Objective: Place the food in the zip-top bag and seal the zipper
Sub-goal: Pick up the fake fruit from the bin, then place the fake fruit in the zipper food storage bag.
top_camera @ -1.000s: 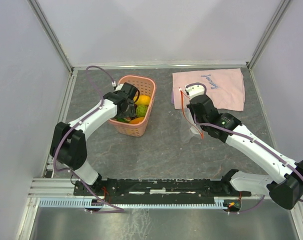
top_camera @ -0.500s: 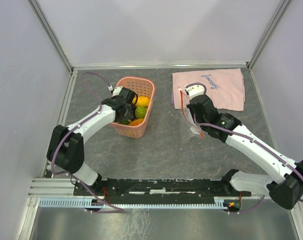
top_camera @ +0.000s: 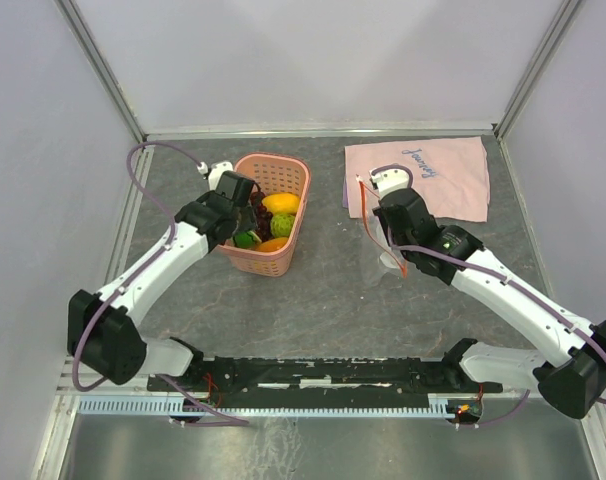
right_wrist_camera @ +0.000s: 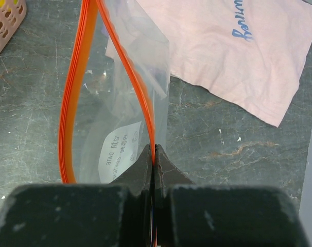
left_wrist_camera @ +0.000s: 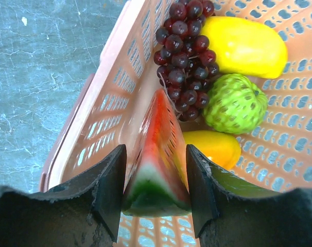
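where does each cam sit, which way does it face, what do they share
top external: above and behind the arm bases, looking down at the table; left arm and right arm show
left wrist: on the left arm, looking into the basket; left claw around the watermelon slice
right wrist: on the right arm, looking along the bag; right claw shut on it
shared: basket, top and left wrist
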Tool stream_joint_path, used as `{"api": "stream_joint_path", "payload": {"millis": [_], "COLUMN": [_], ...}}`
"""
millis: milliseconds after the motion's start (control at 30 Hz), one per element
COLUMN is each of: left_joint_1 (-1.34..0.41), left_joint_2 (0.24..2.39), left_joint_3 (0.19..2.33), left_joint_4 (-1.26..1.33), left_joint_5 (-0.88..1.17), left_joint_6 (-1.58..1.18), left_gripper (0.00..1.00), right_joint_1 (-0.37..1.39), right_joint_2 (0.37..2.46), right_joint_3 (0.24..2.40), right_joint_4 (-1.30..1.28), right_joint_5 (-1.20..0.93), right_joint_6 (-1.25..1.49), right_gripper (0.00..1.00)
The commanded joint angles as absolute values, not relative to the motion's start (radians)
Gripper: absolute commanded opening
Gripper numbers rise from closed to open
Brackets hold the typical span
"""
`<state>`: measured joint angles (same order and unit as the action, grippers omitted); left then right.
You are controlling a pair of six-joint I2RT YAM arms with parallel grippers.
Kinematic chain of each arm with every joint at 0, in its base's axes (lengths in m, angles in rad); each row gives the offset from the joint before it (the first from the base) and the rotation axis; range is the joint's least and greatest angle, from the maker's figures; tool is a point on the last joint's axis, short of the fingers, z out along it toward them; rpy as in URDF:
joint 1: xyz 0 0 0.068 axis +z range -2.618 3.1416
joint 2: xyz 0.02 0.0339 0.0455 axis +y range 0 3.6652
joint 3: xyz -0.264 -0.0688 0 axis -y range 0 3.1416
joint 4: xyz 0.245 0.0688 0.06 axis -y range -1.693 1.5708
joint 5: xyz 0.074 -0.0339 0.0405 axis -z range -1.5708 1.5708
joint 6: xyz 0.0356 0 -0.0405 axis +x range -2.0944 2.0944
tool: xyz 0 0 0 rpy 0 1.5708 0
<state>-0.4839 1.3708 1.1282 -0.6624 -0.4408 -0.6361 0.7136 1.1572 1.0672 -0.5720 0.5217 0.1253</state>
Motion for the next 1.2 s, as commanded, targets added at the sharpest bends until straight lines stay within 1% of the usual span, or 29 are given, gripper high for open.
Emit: {"api": "stream_joint_path", "payload": {"millis": [0,67,300,567,700,933,1067,1167], "left_joint_1": [-0.485,-0.486,-0.486,-0.487,-0.487,-0.495,-0.53,-0.578], "left_joint_2": [1.276,1.24,1.081,0.981,0.962,0.969,1.006,1.043], "left_joint_3": [1.17,1.19,1.201,1.173,1.163,1.101,1.081,1.086], "left_joint_4": [-0.664,-0.663,-0.59,-0.447,-0.387,-0.216,-0.12,-0.078], "left_joint_5": [-0.433,-0.406,-0.336,-0.145,-0.063,0.16,0.23,0.241], "left_joint_6": [-0.618,-0.602,-0.56,-0.549,-0.556,-0.655,-0.717,-0.734], "left_gripper": [0.32,0.3,0.29,0.29,0.29,0.28,0.27,0.27], "right_joint_1": [0.719,0.72,0.723,0.736,0.74,0.748,0.75,0.752], "right_joint_2": [1.163,1.17,1.204,1.229,1.239,1.254,1.26,1.262], "right_joint_3": [1.143,1.154,1.2,1.224,1.226,1.225,1.221,1.222], "right_joint_4": [-0.566,-0.566,-0.573,-0.565,-0.549,-0.524,-0.511,-0.504], "right_joint_5": [0.519,0.515,0.451,0.453,0.441,0.436,0.427,0.422], "right_joint_6": [0.116,0.112,0.114,0.125,0.136,0.153,0.159,0.164], "right_gripper": [0.02,0.02,0.02,0.02,0.02,0.02,0.02,0.02]}}
